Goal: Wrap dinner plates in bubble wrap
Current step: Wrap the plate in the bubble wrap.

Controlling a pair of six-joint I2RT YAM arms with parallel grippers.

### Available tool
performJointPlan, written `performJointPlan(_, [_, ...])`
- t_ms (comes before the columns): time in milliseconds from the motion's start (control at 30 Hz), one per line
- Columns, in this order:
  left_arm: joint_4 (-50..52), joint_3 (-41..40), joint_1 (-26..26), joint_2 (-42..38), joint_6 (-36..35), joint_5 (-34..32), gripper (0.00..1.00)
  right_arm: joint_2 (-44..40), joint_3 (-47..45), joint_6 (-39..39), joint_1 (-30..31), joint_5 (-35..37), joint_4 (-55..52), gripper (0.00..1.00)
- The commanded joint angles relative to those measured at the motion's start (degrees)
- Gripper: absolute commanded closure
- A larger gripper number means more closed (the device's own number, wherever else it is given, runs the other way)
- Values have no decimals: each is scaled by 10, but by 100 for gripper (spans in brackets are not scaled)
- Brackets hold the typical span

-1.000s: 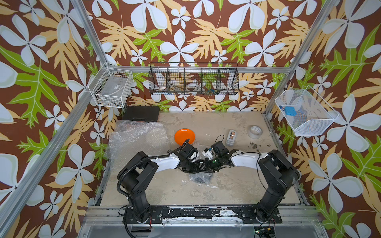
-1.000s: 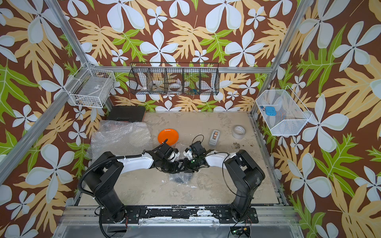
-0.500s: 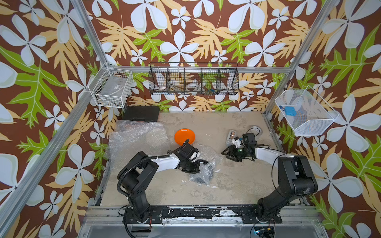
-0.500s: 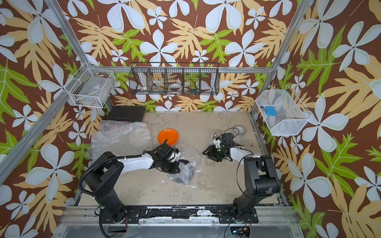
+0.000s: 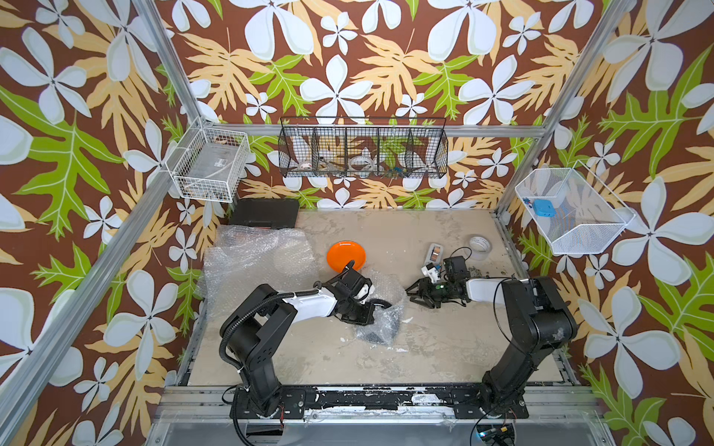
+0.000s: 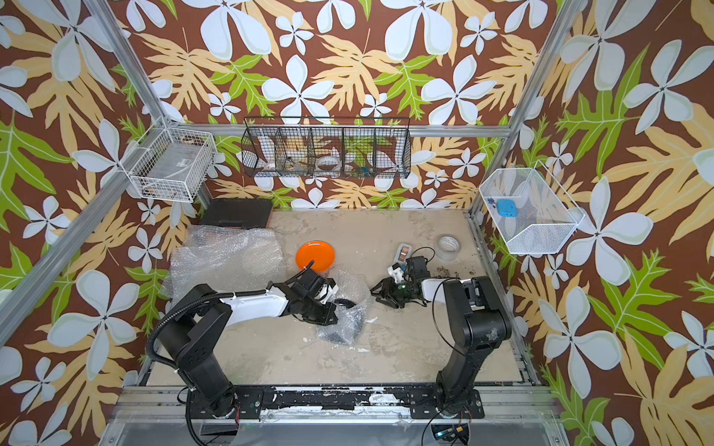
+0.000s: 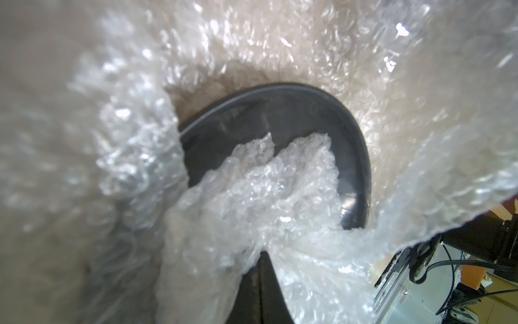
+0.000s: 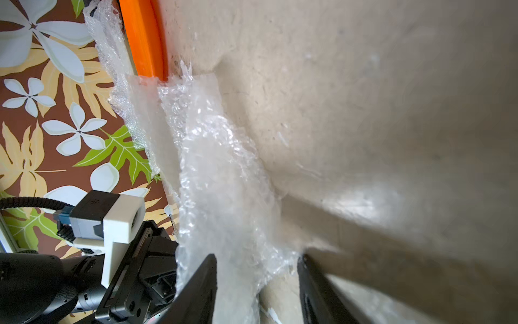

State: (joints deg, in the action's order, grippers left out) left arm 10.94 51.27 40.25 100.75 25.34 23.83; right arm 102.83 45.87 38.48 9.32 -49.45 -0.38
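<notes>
– Fingers on the left gripper (image 5: 373, 309): together or apart?

– Together, clamped on a bunched fold of bubble wrap (image 7: 252, 196). The left wrist view shows the fold gathered right at them. The black plate (image 7: 280, 126) lies beyond it, part of it bare.

– Where does everything sit on the table (image 5: 444, 347)?

– Read a top view as a clock face, twelve at the back wall. Going left to right, the spare sheets (image 5: 251, 262) are piled at about ten o'clock. A pale round shape shows faintly through them. It may be the cream plate, but I cannot tell. The orange plate (image 5: 345, 255) lies toward twelve, uncovered. The black plate in its wrap is at the centre.

– And the right gripper (image 5: 414, 296)?

– It is at three o'clock of that bundle, fingers apart. In the right wrist view the wrap's edge lies between them without being pinched. The tape roll (image 5: 480, 244) stands farther out, toward two o'clock, well apart from the plates.

– So how far along is the job?

– Early, I'd judge. One plate is only partly covered: its rim and a dark patch show in both top views, the folds look loose, and I see no tape on them. The orange plate is not yet begun. The third plate I cannot account for.
</notes>
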Motion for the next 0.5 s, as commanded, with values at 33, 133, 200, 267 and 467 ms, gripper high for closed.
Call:
performJointPlan(33, [70,-9,1,9,-2,-70,100,22,16,23,15,54,-10,50])
performJointPlan(133, [69,-10,1,10,-1,-70,100,32,31,51,31,31,32,47])
performJointPlan(200, [68,-10,1,11,-1,-69,100,41,55,56,44,22,35,45])
performJointPlan(267, [68,-11,0,11,-1,-69,100,45,75,63,56,13,37,44])
performJointPlan(467, [67,-10,1,13,0,-68,100,34,84,107,67,-39,91,39])
